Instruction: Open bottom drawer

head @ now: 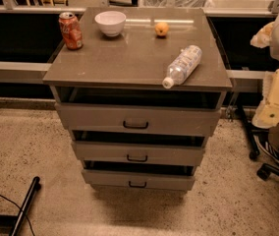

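The bottom drawer (pixel 138 180) is the lowest of three grey-brown drawers in a small cabinet at the centre of the camera view. Its front is shallow, with a small black bar handle (pixel 137 184) at its centre. A dark gap shows above its front, as above the middle drawer (pixel 138 154) and the top drawer (pixel 136 120). A cream and white part of my arm (pixel 278 90) shows at the right edge, well to the right of the cabinet. My gripper is in view.
On the cabinet top (pixel 125 58) stand a red soda can (pixel 70 31), a white bowl (pixel 110 22) and an orange (pixel 161 29); a plastic water bottle (pixel 182 66) lies near the front right. Chair castors (pixel 269 168) are at the right, a black bar (pixel 24 205) on the floor at the left.
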Robot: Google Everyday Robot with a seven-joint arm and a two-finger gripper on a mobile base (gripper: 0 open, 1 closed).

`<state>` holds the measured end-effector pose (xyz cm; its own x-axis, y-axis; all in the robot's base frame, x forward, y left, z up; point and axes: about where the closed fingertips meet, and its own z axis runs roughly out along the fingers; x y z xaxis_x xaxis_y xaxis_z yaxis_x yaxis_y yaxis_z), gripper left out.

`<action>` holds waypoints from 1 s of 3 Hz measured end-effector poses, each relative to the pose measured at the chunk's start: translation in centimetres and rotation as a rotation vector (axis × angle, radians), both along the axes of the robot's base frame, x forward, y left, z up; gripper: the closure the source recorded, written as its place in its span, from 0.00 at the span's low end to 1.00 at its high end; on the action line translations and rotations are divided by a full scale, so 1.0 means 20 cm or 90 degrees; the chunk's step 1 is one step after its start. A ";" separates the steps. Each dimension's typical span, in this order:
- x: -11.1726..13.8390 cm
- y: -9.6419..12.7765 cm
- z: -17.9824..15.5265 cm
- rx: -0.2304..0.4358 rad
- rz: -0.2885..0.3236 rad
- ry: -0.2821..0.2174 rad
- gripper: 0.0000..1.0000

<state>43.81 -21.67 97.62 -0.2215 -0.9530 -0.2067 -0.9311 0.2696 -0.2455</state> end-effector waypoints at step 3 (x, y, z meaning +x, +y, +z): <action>-0.08 0.21 -0.54 0.139 0.054 0.041 0.00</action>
<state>42.16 -17.56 86.79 -0.1626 -0.9026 -0.3985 -0.9644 0.2307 -0.1291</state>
